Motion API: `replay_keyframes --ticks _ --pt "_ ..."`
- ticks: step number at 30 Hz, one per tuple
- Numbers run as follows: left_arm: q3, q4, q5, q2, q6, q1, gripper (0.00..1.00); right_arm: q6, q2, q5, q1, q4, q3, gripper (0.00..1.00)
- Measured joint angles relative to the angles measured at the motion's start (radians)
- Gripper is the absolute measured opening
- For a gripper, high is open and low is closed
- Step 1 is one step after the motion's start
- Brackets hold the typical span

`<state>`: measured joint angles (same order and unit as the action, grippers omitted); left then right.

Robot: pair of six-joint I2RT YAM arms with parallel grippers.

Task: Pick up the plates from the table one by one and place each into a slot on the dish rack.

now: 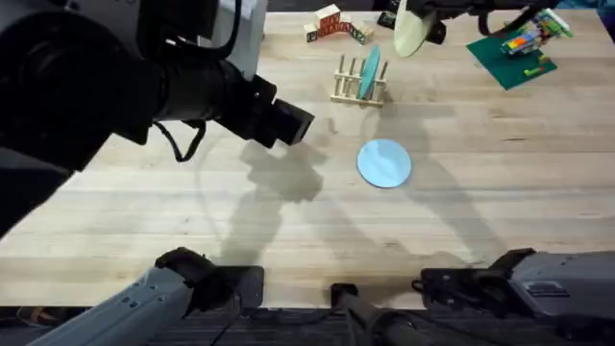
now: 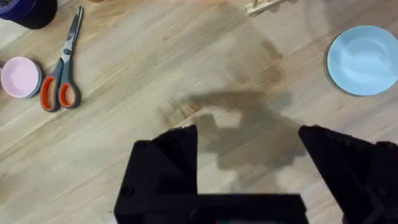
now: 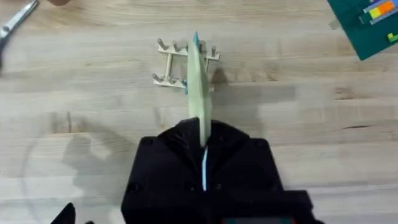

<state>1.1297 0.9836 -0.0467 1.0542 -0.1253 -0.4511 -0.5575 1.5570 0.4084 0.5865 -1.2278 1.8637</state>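
Note:
The wooden dish rack point(image 1: 359, 88) stands at the back of the table point(image 1: 192, 221), and a light blue plate point(image 1: 370, 71) is upright in one of its slots. Another light blue plate point(image 1: 384, 161) lies flat in front of the rack; the left wrist view shows this plate point(image 2: 364, 59) too. My right gripper point(image 1: 434, 27) hovers behind and right of the rack, shut on a cream plate point(image 1: 411, 29). In the right wrist view the cream plate point(image 3: 199, 93) hangs edge-on above the rack point(image 3: 169, 62). My left gripper point(image 2: 249, 149) is open and holds nothing, high and left of the flat plate.
Wooden letter blocks point(image 1: 332, 24) sit behind the rack. A green baseplate with toy bricks point(image 1: 514, 50) lies at the back right. Grey-and-orange scissors point(image 2: 62, 68) and a small pink dish point(image 2: 20, 76) lie on the left side.

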Motion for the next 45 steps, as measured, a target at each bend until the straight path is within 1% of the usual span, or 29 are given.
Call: replay_keyframes --ticks 5,10,13,20,28,39,45 --pt "0.0 0.0 0.0 0.0 0.004 0.0 0.994 -0.046 0.0 0.007 0.0 0.007 0.0 0.031" --pt "0.0 0.0 -0.002 0.0 0.006 0.0 0.995 -0.091 0.011 0.014 0.007 0.09 0.002 0.031" --pt "0.0 0.0 -0.002 0.0 0.006 0.0 0.995 -0.101 0.033 0.015 0.013 0.102 0.002 0.031" --pt "0.0 0.0 -0.002 0.0 0.006 0.0 0.994 -0.109 0.117 0.014 0.013 0.127 0.004 0.031" --pt "0.0 0.0 -0.002 0.0 0.006 0.0 0.993 -0.11 0.217 -0.013 0.013 0.131 0.047 0.031" --pt "0.0 0.0 -0.002 0.0 0.006 0.0 0.995 -0.113 0.321 -0.017 0.011 0.161 0.052 0.031" --pt "0.0 0.0 -0.002 0.0 0.006 0.0 0.995 -0.113 0.372 -0.02 0.004 0.21 0.052 0.031"
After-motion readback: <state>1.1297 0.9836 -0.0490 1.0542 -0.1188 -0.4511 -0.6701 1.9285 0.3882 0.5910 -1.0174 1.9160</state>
